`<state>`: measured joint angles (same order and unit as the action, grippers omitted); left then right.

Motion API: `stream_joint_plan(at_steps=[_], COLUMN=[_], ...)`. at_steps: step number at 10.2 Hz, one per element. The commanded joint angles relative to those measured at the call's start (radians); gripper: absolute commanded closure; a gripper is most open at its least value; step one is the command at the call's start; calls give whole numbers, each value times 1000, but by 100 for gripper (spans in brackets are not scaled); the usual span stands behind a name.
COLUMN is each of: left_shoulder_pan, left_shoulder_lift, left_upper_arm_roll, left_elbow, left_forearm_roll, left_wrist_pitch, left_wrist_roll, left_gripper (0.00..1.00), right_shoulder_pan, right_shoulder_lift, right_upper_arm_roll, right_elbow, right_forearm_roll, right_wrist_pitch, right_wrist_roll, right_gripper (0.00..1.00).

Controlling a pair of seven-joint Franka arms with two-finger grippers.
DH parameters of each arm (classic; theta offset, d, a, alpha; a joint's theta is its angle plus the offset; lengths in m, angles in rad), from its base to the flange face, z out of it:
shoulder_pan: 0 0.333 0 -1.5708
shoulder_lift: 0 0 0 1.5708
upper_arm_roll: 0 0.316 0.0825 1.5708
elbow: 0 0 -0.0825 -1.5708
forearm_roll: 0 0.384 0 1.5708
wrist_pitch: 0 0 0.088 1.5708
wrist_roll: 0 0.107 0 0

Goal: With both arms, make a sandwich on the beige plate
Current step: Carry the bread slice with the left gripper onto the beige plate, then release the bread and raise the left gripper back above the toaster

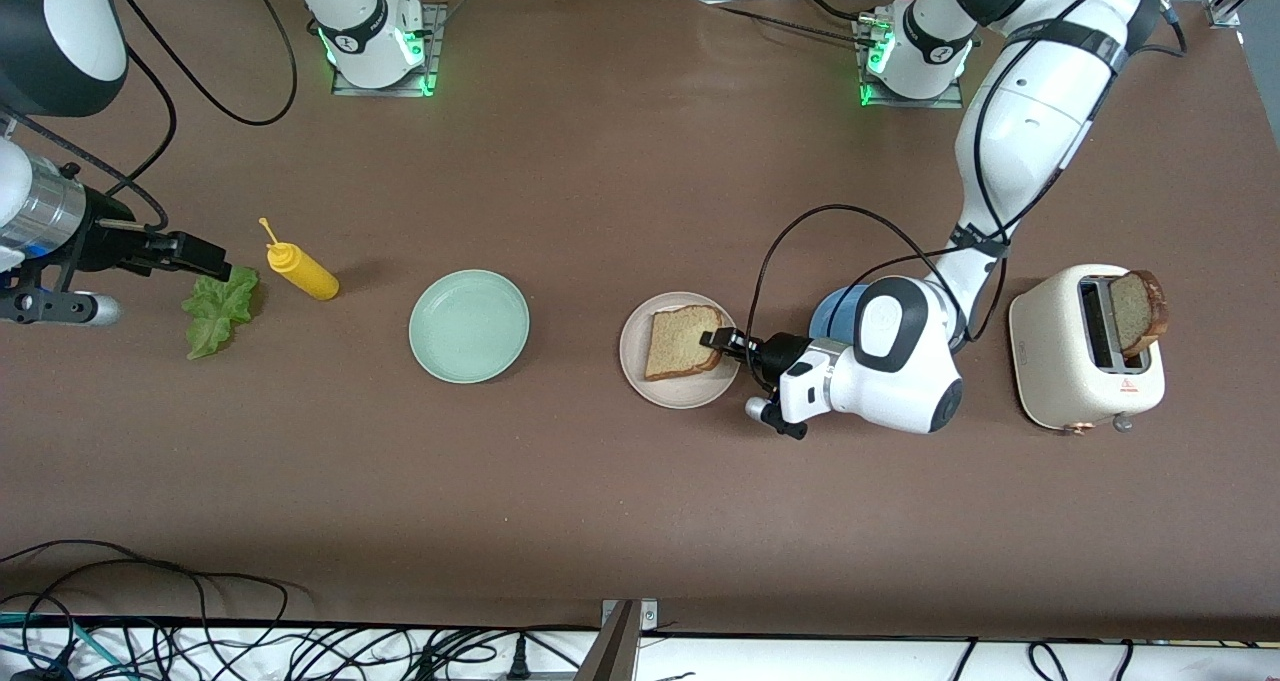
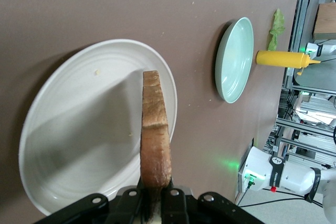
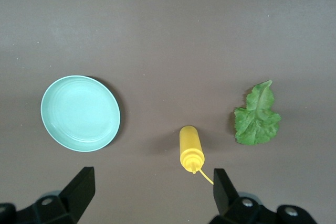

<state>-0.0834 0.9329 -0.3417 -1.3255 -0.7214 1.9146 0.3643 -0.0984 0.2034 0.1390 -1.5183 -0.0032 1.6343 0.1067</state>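
Two grippers differ: the left gripper point(image 1: 716, 340) is clamped on a bread slice point(image 1: 682, 341) over the beige plate point(image 1: 680, 389); the right gripper point(image 3: 152, 184) hangs spread wide and empty above the lettuce point(image 1: 218, 309), beside the yellow bottle point(image 1: 301, 270). Another slice point(image 1: 1138, 311) stands in the toaster point(image 1: 1085, 361).

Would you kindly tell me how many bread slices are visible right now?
2. One slice is over the beige plate, gripped by the left claw; the other slice stands in the toaster.
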Motion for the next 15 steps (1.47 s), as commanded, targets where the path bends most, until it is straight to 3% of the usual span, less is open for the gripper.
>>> stream_joint_plan(at_steps=[1, 2, 6, 9, 11, 13, 15], left_shoulder_pan=[-6, -3, 14, 16, 25, 62, 100], left_shoulder_lift=[36, 34, -14, -107, -170, -233, -313], left_upper_arm_roll=[0, 0, 19, 29, 32, 32, 35], left_elbow=[25, 25, 31, 35, 29, 26, 25], left_forearm_roll=[-42, -41, -15, 196, 331, 538, 647], left_wrist_pitch=[-5, -5, -16, -71, -107, -158, -173], left_wrist_roll=[103, 101, 52, -102, -122, -133, -136], left_gripper=[98, 1, 0, 0, 0, 0, 0], right_shoulder_pan=[-1, -1, 0, 0, -1, -1, 0], right_shoulder_lift=[5, 4, 4, 4, 5, 4, 4], right_upper_arm_roll=[-1, -1, -1, -1, -1, -1, -1], right_elbow=[17, 17, 17, 17, 17, 17, 17], right_forearm_roll=[20, 20, 22, 22, 22, 20, 20], right_wrist_pitch=[-14, -14, -16, -16, -16, -16, -16], right_wrist_roll=[2, 2, 2, 2, 2, 2, 2], right_gripper=[0, 0, 0, 0, 0, 0, 0])
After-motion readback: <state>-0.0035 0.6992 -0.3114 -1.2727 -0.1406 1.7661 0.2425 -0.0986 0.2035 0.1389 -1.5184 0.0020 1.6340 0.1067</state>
